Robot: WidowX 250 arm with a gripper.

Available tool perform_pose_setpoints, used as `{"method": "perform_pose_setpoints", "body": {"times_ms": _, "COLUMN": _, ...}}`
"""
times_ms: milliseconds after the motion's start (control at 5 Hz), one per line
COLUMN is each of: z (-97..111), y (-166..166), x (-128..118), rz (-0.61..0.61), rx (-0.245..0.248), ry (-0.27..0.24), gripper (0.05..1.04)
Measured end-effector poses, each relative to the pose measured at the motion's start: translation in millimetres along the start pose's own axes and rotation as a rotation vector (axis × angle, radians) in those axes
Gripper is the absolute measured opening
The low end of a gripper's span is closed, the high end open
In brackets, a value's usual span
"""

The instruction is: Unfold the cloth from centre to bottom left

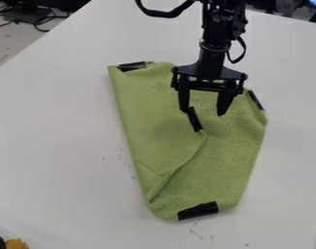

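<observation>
White table [49, 146], serving as a flat support on which the cloth can be spread. The green cloth [231, 155] lies on it near the middle of the view, bottom edge towards the camera, its left side doubled over. The folded flap [153, 131] runs inward from a straight crease, its free edge curving down to the lower left; the unfolding is judged not begun. The black arm [217, 48] enters from the top edge, above the upper part of the cloth. Its gripper [203, 113] points downward with fingers spread, grasping nothing, one of them at or just beside the flap's corner; contact cannot be confirmed. This placement would suit a pinch on that corner. The dark corner strip [195, 119] sits near the centre, marking the likely grip point. The bottom strip [198, 210], top-left strip [132, 66] and right-hand strip [255, 99] appear to mark the other corners. Advised: grip the top layer only, then draw it to the bottom left; a deep pinch could drag both layers.
</observation>
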State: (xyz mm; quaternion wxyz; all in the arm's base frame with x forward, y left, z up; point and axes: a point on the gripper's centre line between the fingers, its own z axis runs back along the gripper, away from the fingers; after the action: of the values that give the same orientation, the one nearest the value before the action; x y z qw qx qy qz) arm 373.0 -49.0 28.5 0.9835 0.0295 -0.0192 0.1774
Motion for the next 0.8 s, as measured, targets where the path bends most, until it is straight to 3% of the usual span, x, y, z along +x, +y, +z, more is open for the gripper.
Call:
{"method": "perform_pose_setpoints", "body": {"times_ms": 200, "z": -7.8, "y": 3.7, "x": -3.3, "rz": 0.018, "rx": -0.022, "ry": 0.013, "gripper": 1.005}}
{"method": "perform_pose_setpoints", "body": {"times_ms": 400, "z": -11.3, "y": 5.1, "x": -3.7, "rz": 0.023, "rx": -0.042, "ry": 0.012, "gripper": 0.945}}
{"method": "perform_pose_setpoints", "body": {"times_ms": 800, "z": -16.3, "y": 5.0, "x": -3.2, "rz": 0.017, "rx": -0.057, "ry": 0.008, "gripper": 0.388}}
